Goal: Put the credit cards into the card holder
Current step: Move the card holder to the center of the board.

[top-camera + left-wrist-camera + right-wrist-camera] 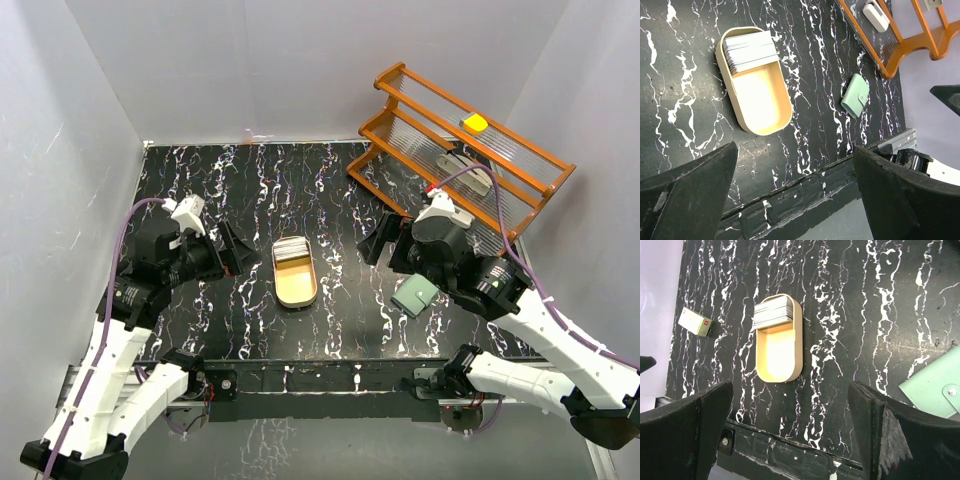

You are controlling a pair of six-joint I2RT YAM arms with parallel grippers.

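Observation:
The credit cards [290,249] lie as a grey-white stack in the far end of an oval tan tray [297,288] at the table's middle. They also show in the left wrist view [750,49] and the right wrist view [772,312]. The card holder [415,294], teal-green and closed, lies flat on the table right of the tray, just beside my right arm; it shows too in the wrist views [856,95] [935,385]. My left gripper [232,254] [795,165] is open and empty, left of the tray. My right gripper [384,240] [790,405] is open and empty, between tray and card holder.
An orange wooden rack [460,140] stands at the back right with a yellow item [475,123] and a white device [876,15] on it. A small white box [696,321] lies near the left wall. White walls enclose the black marbled table [250,190].

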